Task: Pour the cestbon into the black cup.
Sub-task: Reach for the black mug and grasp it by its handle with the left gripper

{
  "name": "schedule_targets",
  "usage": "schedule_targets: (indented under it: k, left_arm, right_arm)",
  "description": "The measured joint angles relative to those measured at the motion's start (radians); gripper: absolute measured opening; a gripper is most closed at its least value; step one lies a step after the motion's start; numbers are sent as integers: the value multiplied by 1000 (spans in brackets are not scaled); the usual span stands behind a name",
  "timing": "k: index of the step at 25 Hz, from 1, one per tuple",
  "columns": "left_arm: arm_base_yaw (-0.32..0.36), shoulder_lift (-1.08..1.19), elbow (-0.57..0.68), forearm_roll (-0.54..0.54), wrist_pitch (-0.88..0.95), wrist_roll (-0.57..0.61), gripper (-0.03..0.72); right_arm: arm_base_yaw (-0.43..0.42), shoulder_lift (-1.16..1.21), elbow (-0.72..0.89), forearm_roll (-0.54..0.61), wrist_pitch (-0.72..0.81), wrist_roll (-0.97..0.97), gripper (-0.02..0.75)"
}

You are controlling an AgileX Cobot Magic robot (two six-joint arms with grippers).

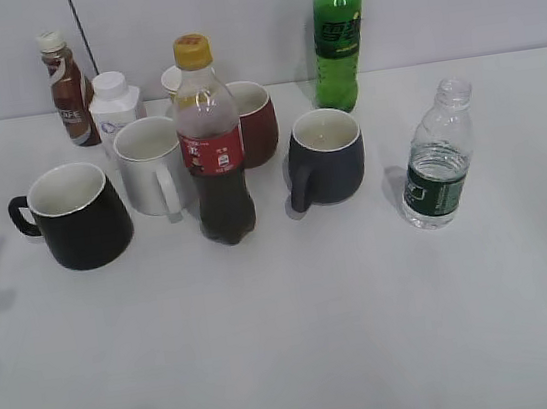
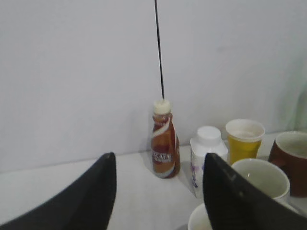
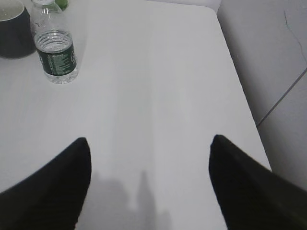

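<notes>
The cestbon, a small clear uncapped bottle with a dark green label, stands upright at the table's right; it also shows top left in the right wrist view. The black cup, glossy with white inside and its handle pointing left, stands at the left. My left gripper is open and empty, facing the back row of bottles. My right gripper is open and empty over bare table, well to the right of and nearer than the cestbon. Neither gripper shows in the exterior view.
Between them stand a white mug, a yellow-capped cola bottle, a dark red mug and a grey-blue mug. At the back are a brown coffee bottle, a white bottle and a tall green bottle. The table's right edge is near.
</notes>
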Motion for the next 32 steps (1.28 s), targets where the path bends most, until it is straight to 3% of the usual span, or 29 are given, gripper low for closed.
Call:
schedule_targets:
  k: [3,8,14,18,25,32]
  left_arm:
    - [17,211,4,-13,-181,5,438]
    - [110,487,4,-62,-360,7,438]
    - [136,732,12,88,-602,8,437]
    - [136,879,12,115,-724,40,437]
    - [136,1042,10,142,-772,107,437]
    - [136,1121,-81,145,-774,114,437]
  right_arm:
    - [0,0,0,0,0,0,589]
    - [0,0,0,0,0,0,589]
    - [0,0,0,0,0,0,589]
    - [0,0,0,0,0,0,589]
    - [0,0,0,0,0,0,589]
    - [0,0,0,-1,0,0,589]
